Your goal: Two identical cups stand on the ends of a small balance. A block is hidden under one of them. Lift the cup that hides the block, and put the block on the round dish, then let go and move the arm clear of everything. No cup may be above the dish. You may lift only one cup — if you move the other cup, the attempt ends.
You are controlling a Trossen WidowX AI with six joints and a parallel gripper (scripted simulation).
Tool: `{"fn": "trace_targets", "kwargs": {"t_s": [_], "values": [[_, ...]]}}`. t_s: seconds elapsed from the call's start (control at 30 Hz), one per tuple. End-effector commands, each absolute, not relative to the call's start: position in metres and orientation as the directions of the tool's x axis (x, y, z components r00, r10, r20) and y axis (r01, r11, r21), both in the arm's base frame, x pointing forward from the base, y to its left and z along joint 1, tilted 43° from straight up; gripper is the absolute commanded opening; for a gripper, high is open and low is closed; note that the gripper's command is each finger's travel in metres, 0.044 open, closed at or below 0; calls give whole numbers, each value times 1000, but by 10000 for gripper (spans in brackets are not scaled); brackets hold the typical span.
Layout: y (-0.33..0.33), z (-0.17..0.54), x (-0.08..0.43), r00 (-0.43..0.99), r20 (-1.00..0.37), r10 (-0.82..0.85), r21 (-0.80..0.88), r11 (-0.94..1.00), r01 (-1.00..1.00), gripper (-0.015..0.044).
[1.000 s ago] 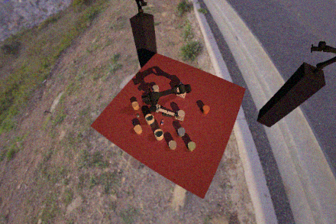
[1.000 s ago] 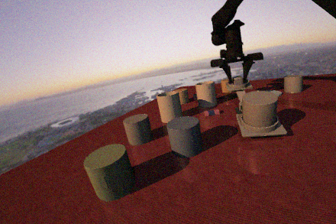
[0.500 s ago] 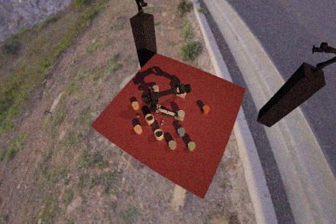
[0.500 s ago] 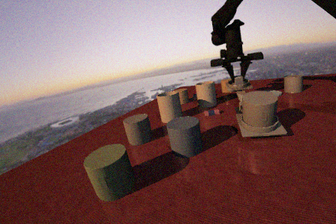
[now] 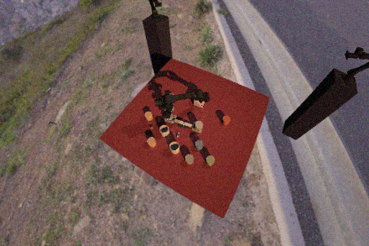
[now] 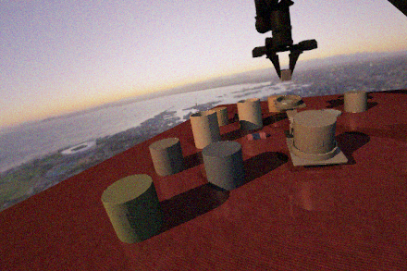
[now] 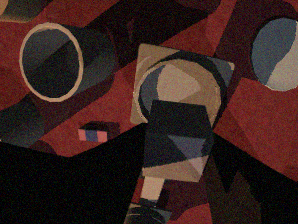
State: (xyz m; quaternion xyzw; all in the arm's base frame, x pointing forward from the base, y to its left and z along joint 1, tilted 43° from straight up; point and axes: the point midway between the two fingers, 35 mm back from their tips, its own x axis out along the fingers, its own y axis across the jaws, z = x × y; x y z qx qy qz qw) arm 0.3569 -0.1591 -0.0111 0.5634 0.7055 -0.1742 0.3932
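Note:
My gripper is shut on a small block, lit tan on one side, and holds it in the air above the far pan of the balance; it shows small under the arm in the top view. That pan has a round rim on a square plate, and no cup stands on it. One cup stands upside down on the balance's other end. The balance beam joins the ends. I cannot tell the round dish apart.
Two tall open-topped cylinders stand beside the balance. A grey cylinder, a green one, a tan one and several others stand around. A small striped piece lies near the beam.

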Motion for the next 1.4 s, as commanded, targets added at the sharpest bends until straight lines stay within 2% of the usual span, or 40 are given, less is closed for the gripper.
{"fn": "trace_targets", "kwargs": {"t_s": [0.0,0.17,0.73,1.37], "values": [[-171,3,356,-48,-756,653,195,295,935,0],[-177,-9,348,-52,-757,652,195,300,934,0],[-195,-136,235,-96,-745,660,203,361,910,0],[-167,-168,230,-96,-744,661,204,362,910,0]]}}
